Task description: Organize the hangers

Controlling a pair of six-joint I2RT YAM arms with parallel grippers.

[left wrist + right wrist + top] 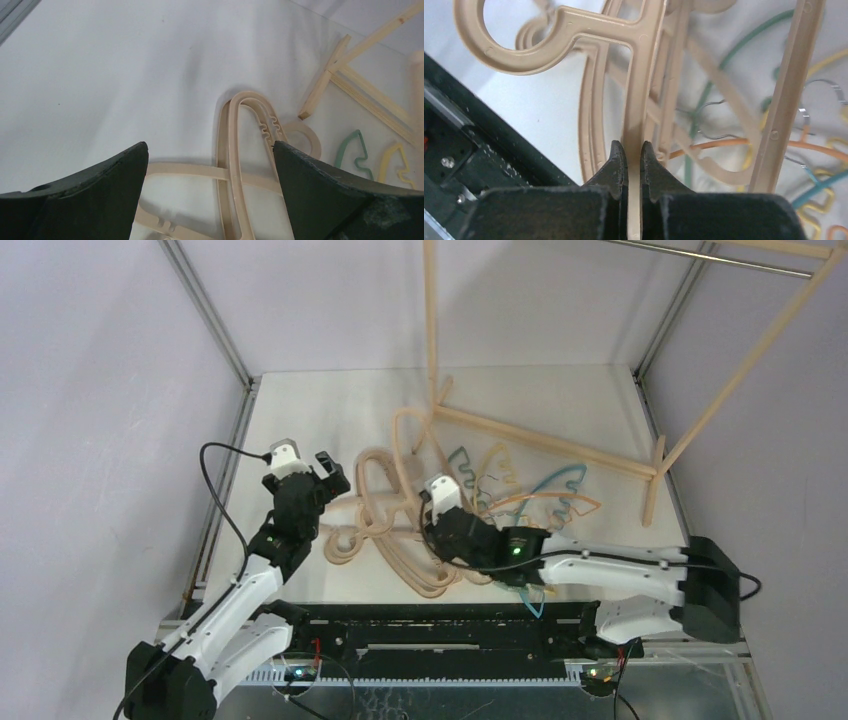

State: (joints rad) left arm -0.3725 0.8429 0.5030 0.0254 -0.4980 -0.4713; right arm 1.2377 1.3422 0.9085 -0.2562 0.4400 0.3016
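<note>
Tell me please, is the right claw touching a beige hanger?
Touching. The right wrist view shows the right claw closed on the bar of a beige hanger, with no gap on either side.

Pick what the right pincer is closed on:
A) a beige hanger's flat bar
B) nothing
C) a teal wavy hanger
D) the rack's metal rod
A: the right wrist view shows the right pincer shut on a beige hanger, with its flat bar pinched between the fingers.
</note>
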